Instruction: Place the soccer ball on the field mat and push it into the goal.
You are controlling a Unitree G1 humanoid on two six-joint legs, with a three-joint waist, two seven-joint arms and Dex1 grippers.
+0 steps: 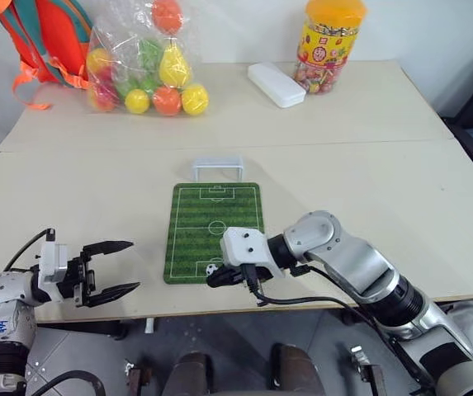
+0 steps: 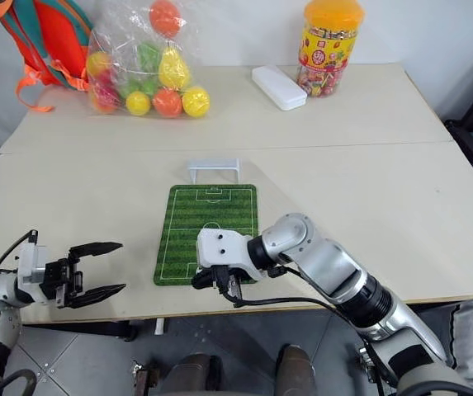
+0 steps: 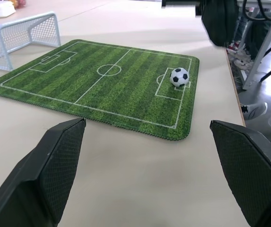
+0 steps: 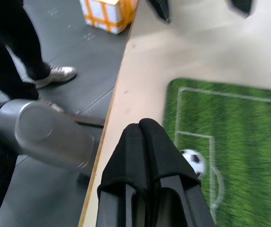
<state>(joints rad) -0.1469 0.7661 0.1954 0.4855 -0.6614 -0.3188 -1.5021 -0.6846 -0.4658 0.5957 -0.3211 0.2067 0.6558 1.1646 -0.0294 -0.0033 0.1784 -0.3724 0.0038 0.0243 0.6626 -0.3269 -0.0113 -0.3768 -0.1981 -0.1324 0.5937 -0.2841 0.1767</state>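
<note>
Resting on the field mat [image 1: 215, 229], soccer ball [image 1: 210, 269] beside closed, empty right end effector [image 1: 213, 280]; left end effector [image 1: 119, 269] open.

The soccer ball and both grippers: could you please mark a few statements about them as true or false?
1. The soccer ball lies on the field mat, at the end far from the goal. True.
2. The right gripper is shut on the soccer ball. False: its fingers are shut on nothing, and the ball sits free on the mat beside them.
3. The left gripper is open. True.
4. The goal stands in the middle of the field mat. False: it stands on the table, just off the mat's far end.
5. The left gripper rests on the field mat. False: it is off to the mat's left.
</note>
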